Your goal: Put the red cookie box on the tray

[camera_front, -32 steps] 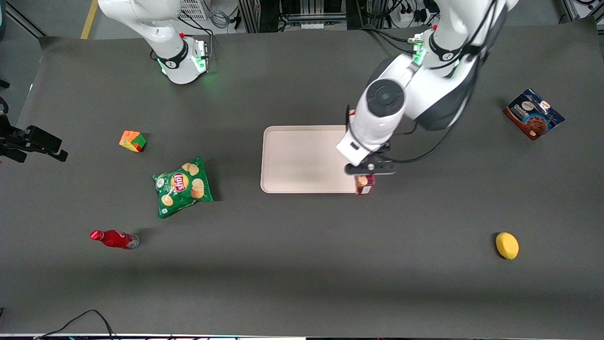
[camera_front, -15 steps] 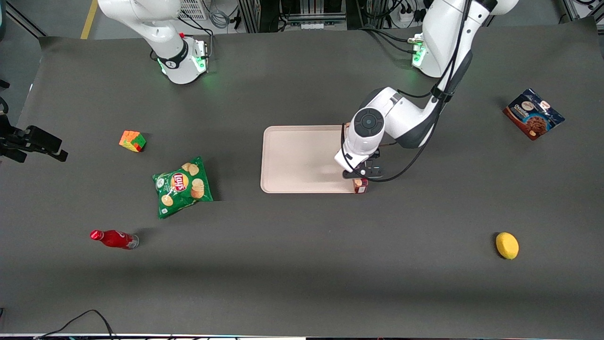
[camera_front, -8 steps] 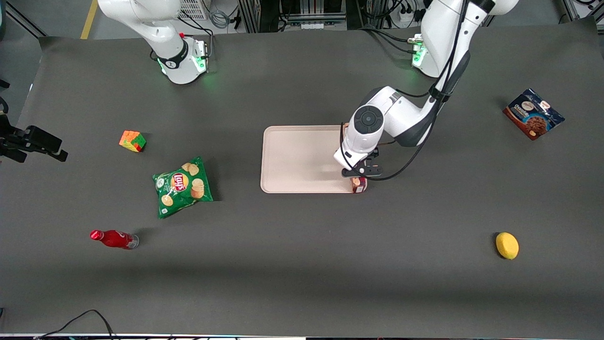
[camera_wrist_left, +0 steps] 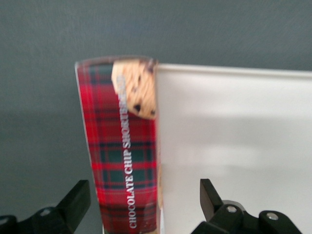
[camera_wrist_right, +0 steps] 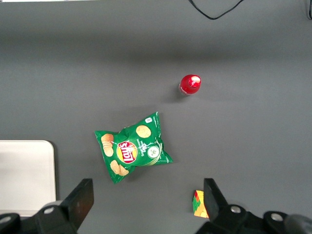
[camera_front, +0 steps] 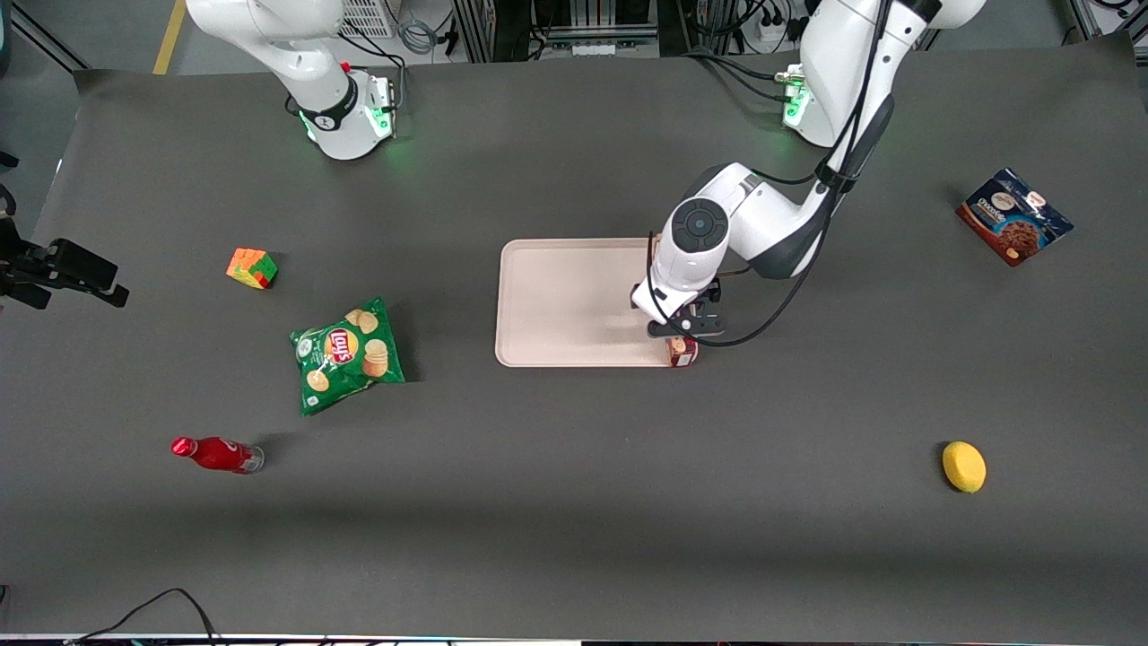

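Note:
The red cookie box (camera_wrist_left: pixel 122 146) is a long tartan box that lies along the tray's (camera_wrist_left: pixel 234 136) edge toward the working arm's end. I cannot tell whether it rests on the rim. In the front view only its near end (camera_front: pixel 683 352) shows, at the corner of the pinkish-beige tray (camera_front: pixel 556 296); the arm covers the remainder. My left gripper (camera_front: pixel 686 327) sits low over the box. In the wrist view the gripper (camera_wrist_left: pixel 144 200) is open, one black finger (camera_wrist_left: pixel 78 197) on each side of the box with gaps between.
A green chips bag (camera_front: pixel 347 354), a colour cube (camera_front: pixel 252 267) and a red bottle (camera_front: pixel 215 454) lie toward the parked arm's end. A yellow lemon (camera_front: pixel 964 467) and a dark-blue and orange cookie package (camera_front: pixel 1013 216) lie toward the working arm's end.
The left arm has come down low over the tray's edge, carrying the box end slightly toward the tray. In the last half second it has hardly moved.

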Robot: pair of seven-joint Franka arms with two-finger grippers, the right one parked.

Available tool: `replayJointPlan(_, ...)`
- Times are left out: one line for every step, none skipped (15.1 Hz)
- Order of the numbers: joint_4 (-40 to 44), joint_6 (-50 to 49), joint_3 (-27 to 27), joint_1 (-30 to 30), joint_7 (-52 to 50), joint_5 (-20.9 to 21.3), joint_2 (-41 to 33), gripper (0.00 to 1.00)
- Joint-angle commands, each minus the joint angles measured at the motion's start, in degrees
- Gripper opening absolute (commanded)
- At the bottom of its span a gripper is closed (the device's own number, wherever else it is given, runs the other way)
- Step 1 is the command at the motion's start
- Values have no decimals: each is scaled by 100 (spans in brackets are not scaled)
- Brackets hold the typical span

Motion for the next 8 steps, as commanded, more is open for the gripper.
replayJointPlan(546, -624, 43, 144, -2, 82, -305, 100)
replayJointPlan(853, -1036, 103, 197, 199, 21, -375, 100)
replayJointPlan(1231, -1519, 235, 206, 471, -23, -428, 100)
replayJointPlan(1600, -1976, 358, 223, 761, -76, -489, 100)
replayJointPlan(1899, -2329, 498, 258, 1051, -163, -560, 100)
replayJointPlan(2146, -2602, 682, 311, 1428, -225, -647, 100)
replayJointPlan(2296, -2787, 832, 329, 1815, -226, -761, 100)
replayJointPlan(2411, -2920, 1008, 381, 2184, -226, -919, 100)
